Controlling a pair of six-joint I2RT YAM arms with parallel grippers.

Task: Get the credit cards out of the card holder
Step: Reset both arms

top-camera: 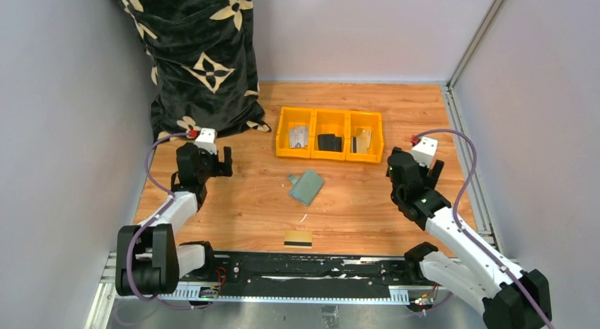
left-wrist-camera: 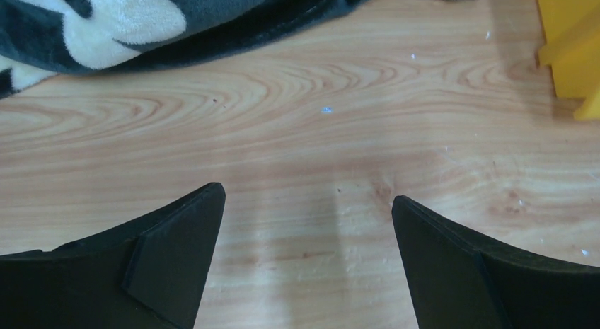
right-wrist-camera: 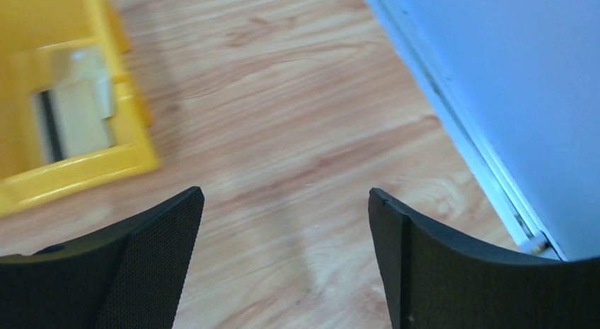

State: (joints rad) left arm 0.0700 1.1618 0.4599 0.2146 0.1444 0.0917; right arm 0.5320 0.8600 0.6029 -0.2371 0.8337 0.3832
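**One card out, holder mid-table, both grippers empty**

Top external view: the small sage-green folding card holder (top-camera: 307,187) lies flat in the middle of the pale wood-grain tabletop (top-camera: 240,201), just in front of the yellow three-compartment plastic bin (top-camera: 330,156). A yellow-gold plastic credit card with a black stripe (top-camera: 298,238) lies well apart from it, near the arms' bases. No orange-tan card shows, and whether one sits inside the holder cannot be told. The left gripper (top-camera: 225,162) hovers beside the black floral fabric bag (top-camera: 198,53). The right gripper (top-camera: 433,172) hovers past the bin's right end.

Left wrist view: the left gripper's (left-wrist-camera: 308,258) fingers are spread wide over bare wood with nothing between them. The fabric's edge and a corner of the bin frame the shot.

Right wrist view: the right gripper (right-wrist-camera: 283,258) is likewise spread and empty. Beside it, the bin's end compartment holds a pale flat item with a dark stripe (right-wrist-camera: 71,117), blurred.

Only the overhead view shows the holder and the loose card. Only the wrist views show the fingers' spread plainly.

To do the step well, one gripper should probably pin the holder flat. The other can then open it, pinch an exposed card edge and draw it out along the pocket.
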